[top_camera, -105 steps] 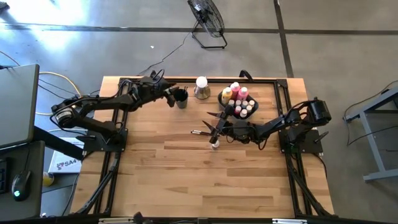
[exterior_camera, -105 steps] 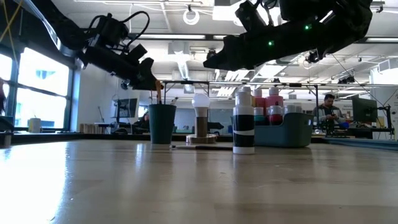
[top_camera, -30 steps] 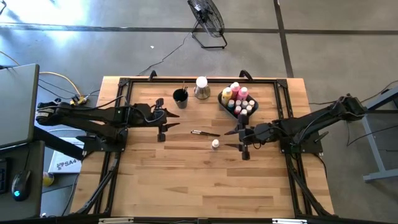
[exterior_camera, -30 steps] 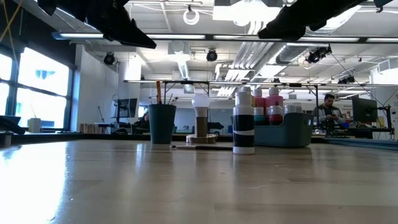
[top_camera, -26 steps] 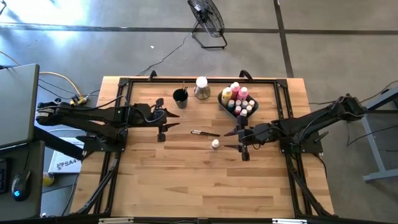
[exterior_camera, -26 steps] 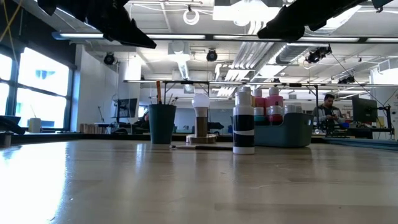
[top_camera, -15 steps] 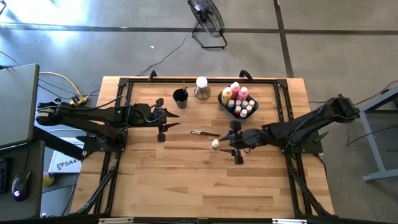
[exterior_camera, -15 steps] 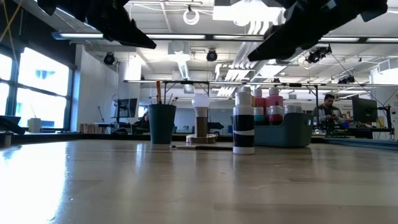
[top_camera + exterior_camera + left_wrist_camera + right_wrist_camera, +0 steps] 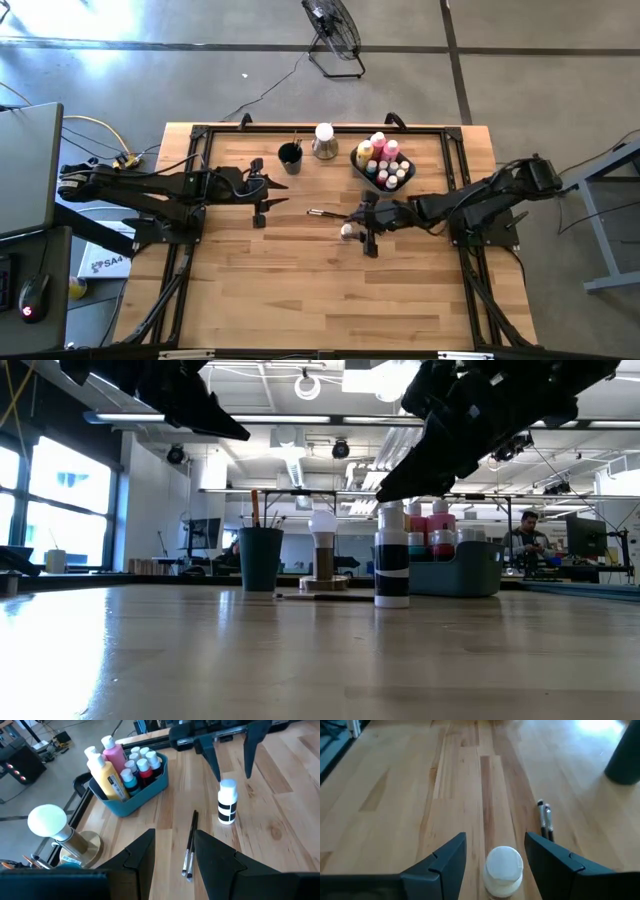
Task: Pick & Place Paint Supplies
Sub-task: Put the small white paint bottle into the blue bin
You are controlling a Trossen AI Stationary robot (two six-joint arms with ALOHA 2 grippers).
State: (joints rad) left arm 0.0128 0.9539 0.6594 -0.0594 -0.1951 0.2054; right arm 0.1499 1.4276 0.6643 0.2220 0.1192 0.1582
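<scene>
Right gripper [image 9: 495, 855] spread astride one white-capped pot [image 9: 503, 868] — two brushes [image 9: 189, 845] beside.

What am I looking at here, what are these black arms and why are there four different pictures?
It is a robot with two dark arms at a wooden table. One picture looks straight down, one looks level across the tabletop, and one comes from each arm's wrist.

The right gripper has its fingers open on either side of a small white-capped bottle standing on the table, not gripping it. The left gripper waits open and empty further to the left. Two thin brushes lie flat near the bottle. At the back are a blue bin of paint bottles, a dark cup, and a white ball on a stand.
</scene>
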